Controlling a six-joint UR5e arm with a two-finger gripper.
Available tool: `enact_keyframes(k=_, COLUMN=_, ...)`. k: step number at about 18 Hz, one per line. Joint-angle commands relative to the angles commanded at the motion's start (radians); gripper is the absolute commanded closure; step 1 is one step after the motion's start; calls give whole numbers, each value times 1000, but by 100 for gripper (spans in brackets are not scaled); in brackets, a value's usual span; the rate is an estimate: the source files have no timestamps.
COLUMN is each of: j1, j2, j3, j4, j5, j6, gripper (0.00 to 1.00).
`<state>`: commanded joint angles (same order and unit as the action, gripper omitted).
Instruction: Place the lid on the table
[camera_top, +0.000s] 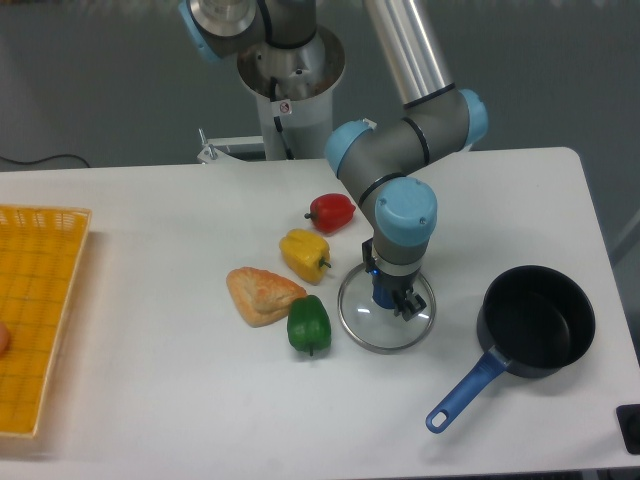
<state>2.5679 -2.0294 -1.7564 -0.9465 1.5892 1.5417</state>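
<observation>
The lid (360, 322), a clear glass disc with a silver rim, lies flat at or just above the white table (150, 400), right of centre. My gripper (392, 300) points straight down over its middle, shut on the lid's blue knob, which shows only partly between the fingers. The camera view does not show whether the rim touches the tabletop.
A green pepper (309, 324), a bread piece (262, 294), a yellow pepper (305, 254) and a red pepper (332, 211) lie just left of the lid. A black saucepan (536, 319) with a blue handle sits to the right. A yellow mesh tray (35, 310) lines the left edge.
</observation>
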Motion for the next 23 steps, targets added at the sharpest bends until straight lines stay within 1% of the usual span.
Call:
enact_keyframes(k=5, j1=-2, j2=-3, j3=0, j4=2, j5=2, j6=-2, gripper=36)
enact_keyframes(k=9, j1=-2, j2=-3, j3=0, j4=2, j5=2, j6=0, gripper=28)
enact_keyframes(k=11, j1=-2, j2=-3, j3=0, j4=2, j5=0, j6=0, gripper=28)
enact_keyframes(k=13, j1=-2, j2=-3, j3=0, j4=2, j5=0, j6=0, gripper=20)
enact_keyframes(k=14, j1=-2, j2=-3, j3=0, j4=2, j5=0, j6=0, gripper=19)
enact_keyframes(k=17, j1=-2, j2=-2, j3=2, j4=2, j5=0, j6=2, gripper=5)
enact_keyframes(k=19, j1=0, j2=3, j3=2, j4=0, j5=0, j6=2, gripper=1)
enact_keyframes(k=23, j1=-2, j2=11, j3=2, j4=-2, j5=2, j6=2, gripper=1)
